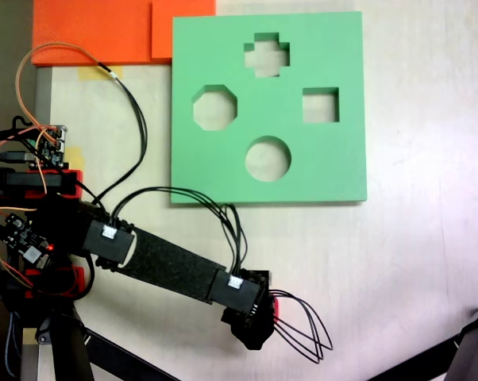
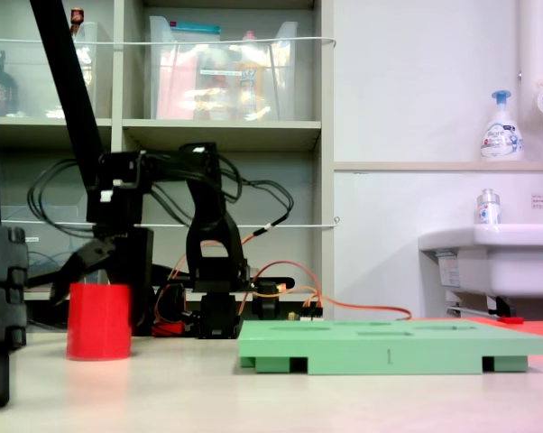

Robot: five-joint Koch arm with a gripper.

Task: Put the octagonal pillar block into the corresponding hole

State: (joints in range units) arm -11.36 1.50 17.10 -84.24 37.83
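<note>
- The octagonal pillar block (image 2: 99, 321) stands upright on the table (image 2: 280, 397), near the front and well apart from the green board (image 2: 393, 345).
- In the view from above, just a small bit of the red block (image 1: 279, 300) peeks out beside the arm's dark wrist.
- The end effector (image 2: 93, 267) hangs right over the block, with a black finger (image 2: 84, 260) slanting down to its top edge.
- The end effector is about half open, though the fingers are dark and I cannot tell if they are closing.
- It looks like the step now is grabbing the block, so the task has hardly begun.
- To do it well, the fingers should go down on both sides of the block and squeeze its flat sides gently, since it looks like soft foam.
- The block should stay straight up when lifted.
- Farther back, the corresponding hole (image 1: 214, 109) is the eight-sided one on the left of the board in the view from above.
- The round hole (image 1: 267, 158) is close to it, so aim with care.
- The block's flat sides should line up with the hole's sides before it goes in.
</note>
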